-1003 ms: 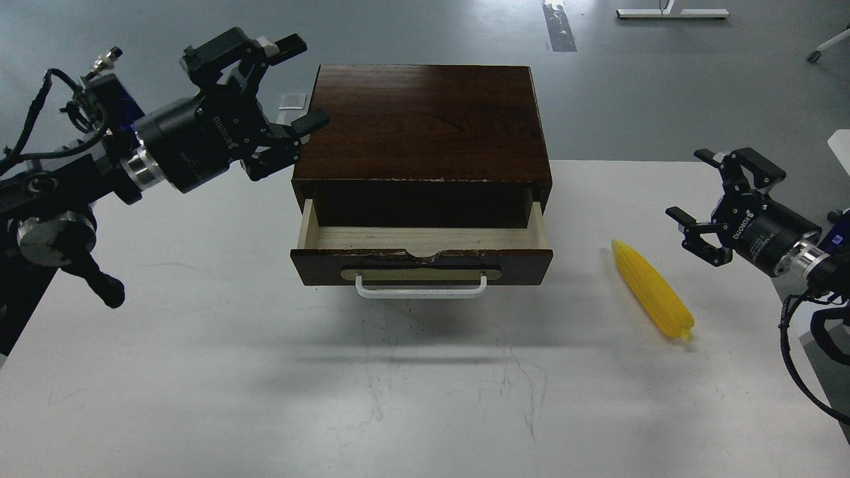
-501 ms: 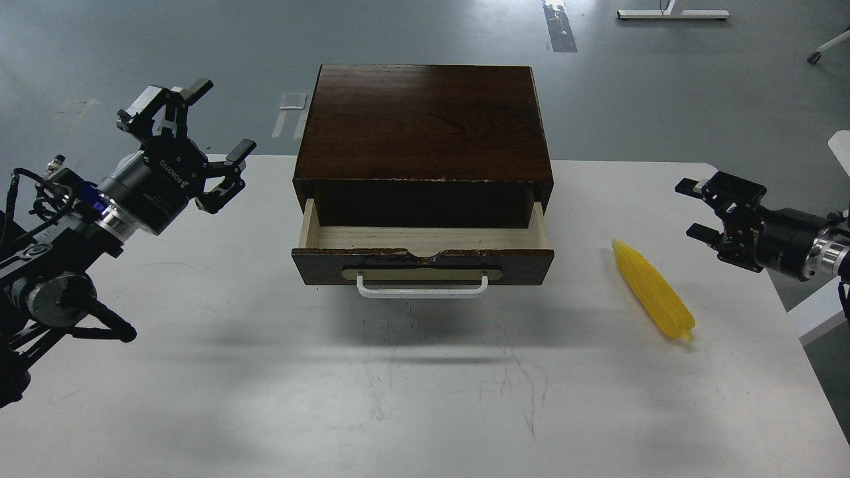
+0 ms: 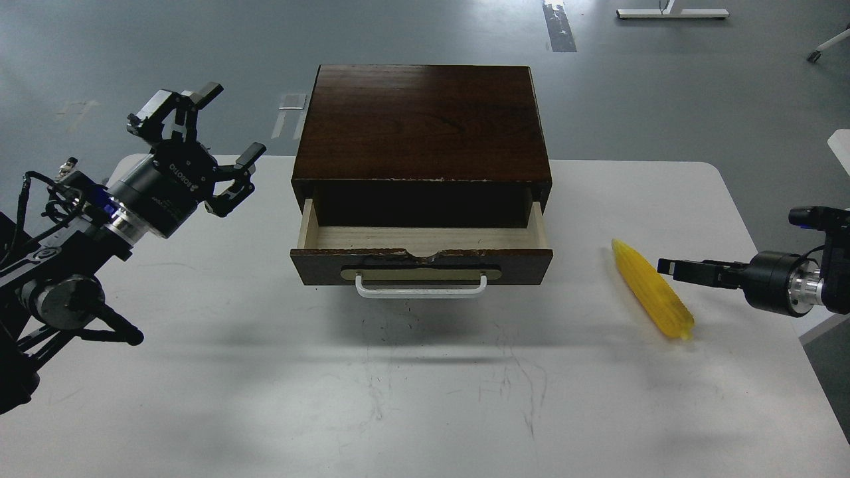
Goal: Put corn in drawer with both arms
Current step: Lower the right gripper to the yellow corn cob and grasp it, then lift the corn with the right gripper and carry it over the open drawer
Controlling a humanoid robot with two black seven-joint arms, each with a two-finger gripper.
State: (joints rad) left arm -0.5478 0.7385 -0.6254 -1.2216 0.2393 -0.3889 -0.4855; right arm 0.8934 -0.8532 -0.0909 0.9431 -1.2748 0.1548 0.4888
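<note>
The yellow corn (image 3: 652, 289) lies on the white table right of the box, its tapered end pointing away from me. The drawer (image 3: 422, 241) stands pulled open and its pale wood interior is empty; the white handle (image 3: 421, 289) faces me. My right gripper (image 3: 672, 268) is low and slants down, seen edge-on, with its tip at the corn's right side; I cannot tell its fingers apart or whether it touches the corn. My left gripper (image 3: 222, 129) is open and empty, raised in the air left of the box.
The dark wooden box (image 3: 425, 119) stands at the middle back of the white table (image 3: 425, 398). The table's right edge lies close behind my right arm. Grey floor lies beyond the table.
My right gripper has dropped, turned to slant down and moved left to the corn's side. My left gripper drew back left from the box, then edged slightly right. Corn and drawer have not moved.
</note>
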